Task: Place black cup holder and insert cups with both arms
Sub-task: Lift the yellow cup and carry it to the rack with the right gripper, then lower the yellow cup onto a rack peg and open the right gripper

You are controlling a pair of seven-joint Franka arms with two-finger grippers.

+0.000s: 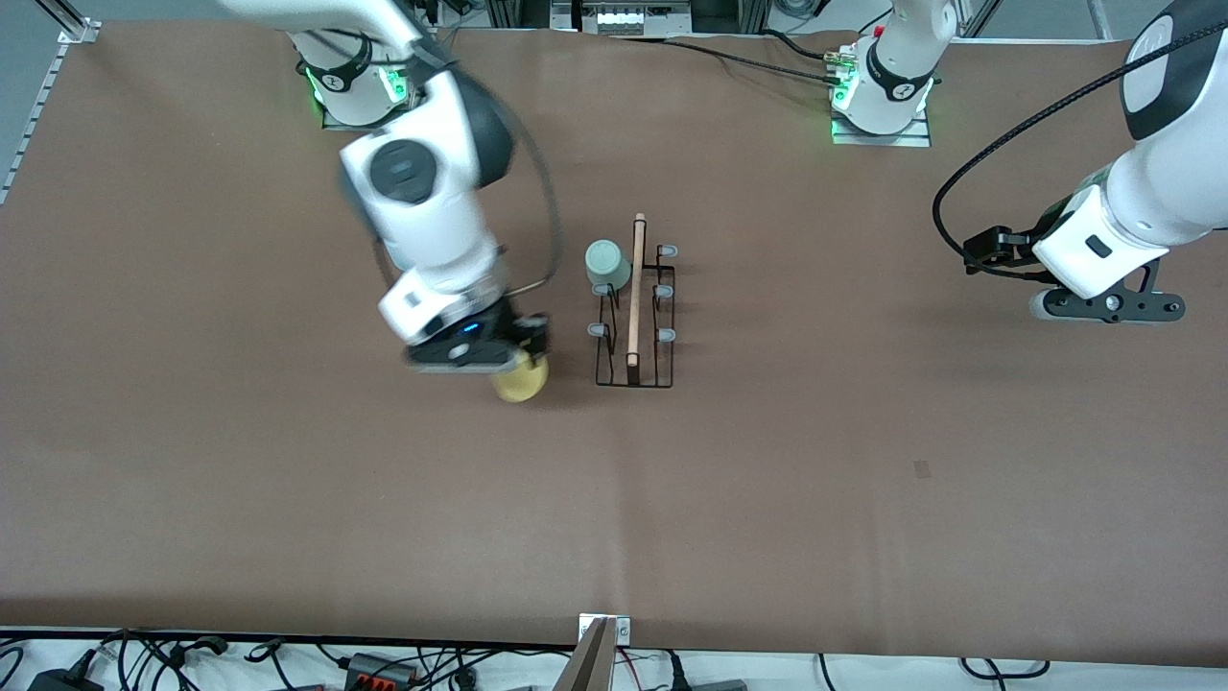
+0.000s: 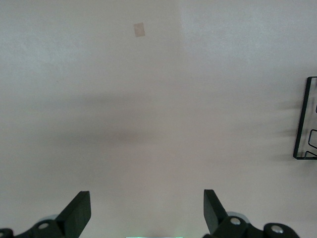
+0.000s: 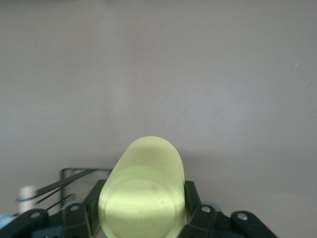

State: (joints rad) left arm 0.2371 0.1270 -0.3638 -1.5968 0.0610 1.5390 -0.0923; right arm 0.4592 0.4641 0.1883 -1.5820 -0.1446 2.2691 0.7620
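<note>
- one yellow cup (image 1: 521, 381), clamped between the right gripper's (image 1: 518, 345) fingers, over the table (image 1: 288, 499) beside the rack's nearer end.
- one black rack (image 1: 635, 317) with a wooden rod and six prongs; one green cup (image 1: 606, 264) sits on a farther prong.
- the left gripper (image 2: 147, 210) waits, fingers apart, over bare table at its own end.
- no readable writing.

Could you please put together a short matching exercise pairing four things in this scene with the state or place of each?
Things:
1. yellow cup
2. pale green cup
3. left gripper
4. black cup holder

States:
A. open, holding nothing, over bare table
B. standing on the table between the two arms
C. gripped by the right gripper
D. seated on a prong of the rack, at the end nearest the arm bases

Pairs: 1-C, 2-D, 3-A, 4-B
</note>
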